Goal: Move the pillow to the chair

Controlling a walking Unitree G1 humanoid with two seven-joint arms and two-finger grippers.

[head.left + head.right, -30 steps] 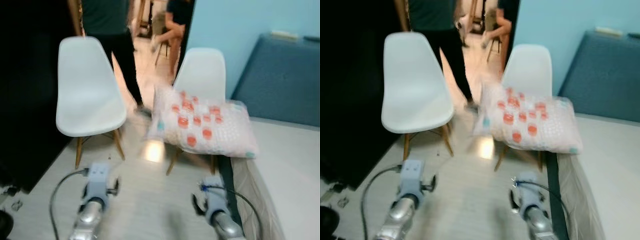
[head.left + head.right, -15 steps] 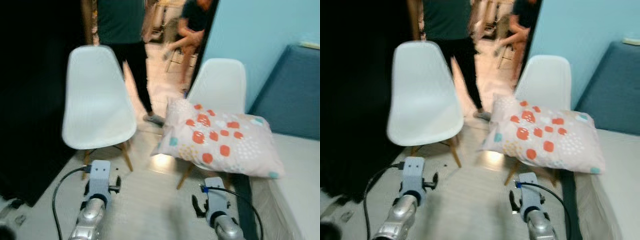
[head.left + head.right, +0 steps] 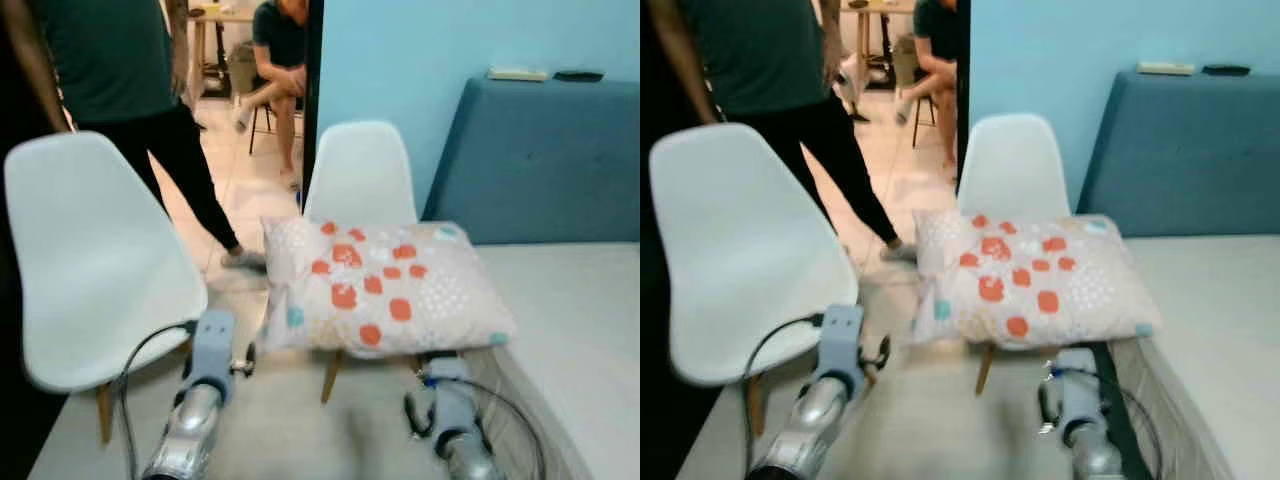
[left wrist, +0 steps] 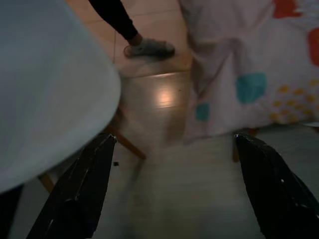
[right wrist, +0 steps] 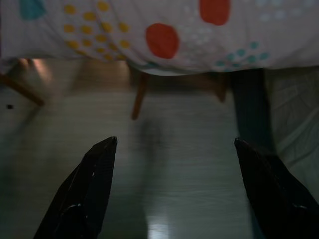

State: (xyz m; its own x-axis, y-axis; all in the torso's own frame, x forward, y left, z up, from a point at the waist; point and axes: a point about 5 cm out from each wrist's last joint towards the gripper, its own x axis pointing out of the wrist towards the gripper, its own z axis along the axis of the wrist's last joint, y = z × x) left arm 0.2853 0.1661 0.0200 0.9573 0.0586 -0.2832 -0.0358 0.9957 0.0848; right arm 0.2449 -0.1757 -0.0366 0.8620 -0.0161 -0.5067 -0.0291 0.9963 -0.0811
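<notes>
A white pillow (image 3: 385, 285) with red, teal and yellow dots lies flat on the seat of the right-hand white chair (image 3: 360, 175) and overhangs it on both sides, reaching the bed edge. My left gripper (image 4: 174, 142) hangs low over the floor between the two chairs, open with nothing in it, the pillow's corner (image 4: 239, 89) ahead of it. My right gripper (image 5: 174, 142) is also open and empty, below the pillow's front edge (image 5: 164, 40). Both silver arms (image 3: 205, 385) (image 3: 455, 420) sit low in the eye views.
A second white chair (image 3: 90, 260) stands at the left, close to my left arm. A bed (image 3: 570, 330) with a blue headboard (image 3: 540, 160) lies at the right. One person (image 3: 110, 70) stands behind the left chair; another (image 3: 280, 50) sits in the doorway.
The whole picture has shifted, so the camera has turned and come closer. The pillow still rests on the right chair. Both grippers stay low and open.
</notes>
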